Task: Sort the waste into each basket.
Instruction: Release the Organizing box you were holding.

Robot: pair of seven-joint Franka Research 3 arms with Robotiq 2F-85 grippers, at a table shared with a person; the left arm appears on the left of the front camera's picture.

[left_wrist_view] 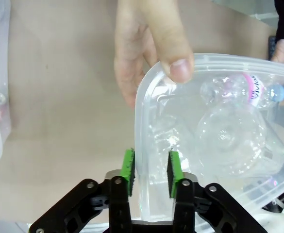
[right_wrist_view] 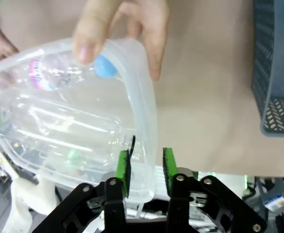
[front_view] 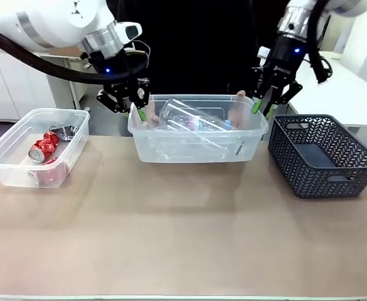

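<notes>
A small clear basket [front_view: 196,149] is held up in the air at the far edge of the table with clear plastic bottles [front_view: 189,118] lying in it. My left gripper [front_view: 137,111] is closing on its left end rim, green pads either side of the wall [left_wrist_view: 151,167]. My right gripper [front_view: 263,108] is open around the right end rim. A person's hands [left_wrist_view: 151,43] [right_wrist_view: 127,24] hold the far corners. Inside lie a large bottle [left_wrist_view: 229,141] and a pink-labelled one with a blue cap [right_wrist_view: 104,66]. A second clear basket [front_view: 7,169] at the left holds a red can [front_view: 44,147] and a silver can [front_view: 64,132].
A dark grey lattice-weave basket [front_view: 324,169] [right_wrist_view: 275,63] stands at the right, close to the middle basket, and its corner appears beside my right gripper. Bare tan tabletop [front_view: 183,238] stretches across the near half. The person stands at the far edge.
</notes>
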